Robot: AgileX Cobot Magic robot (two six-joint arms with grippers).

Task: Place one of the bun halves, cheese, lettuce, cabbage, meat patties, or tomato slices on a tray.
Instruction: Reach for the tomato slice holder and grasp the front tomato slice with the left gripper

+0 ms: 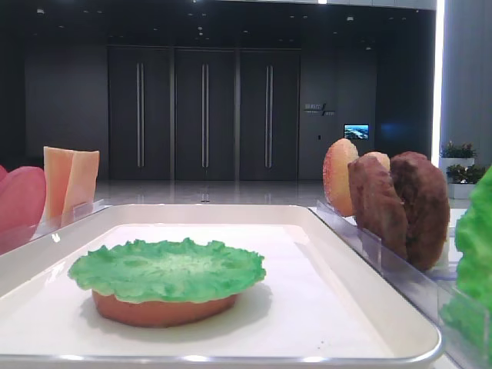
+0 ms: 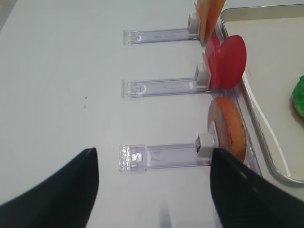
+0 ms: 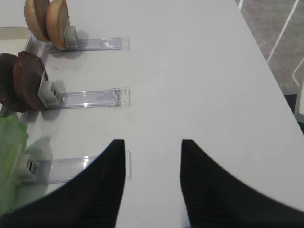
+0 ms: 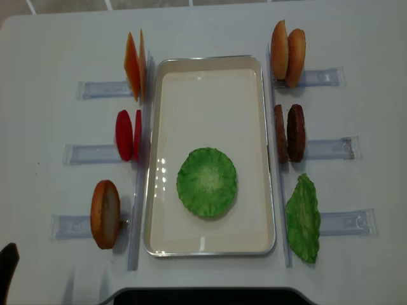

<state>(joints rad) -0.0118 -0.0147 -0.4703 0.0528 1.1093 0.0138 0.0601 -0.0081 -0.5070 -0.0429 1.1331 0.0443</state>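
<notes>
Left wrist view shows the left fingers (image 2: 152, 190) spread wide and empty above the white table (image 2: 61, 71), just short of the clear plastic holder (image 2: 161, 156) that props an orange-brown bun half (image 2: 228, 128) on edge, probably so it can be pinched from the side. Beyond it stand the glossy red tomato slices (image 2: 228, 61), then the pale-orange cheese squares (image 2: 209, 16). The right fingers (image 3: 153, 185) also hang apart, gripping nothing. On the shallow white tray (image 4: 210, 108) a ruffled green lettuce leaf (image 4: 206, 182) lies flat, apparently capping another bun half (image 1: 157, 309).
</notes>
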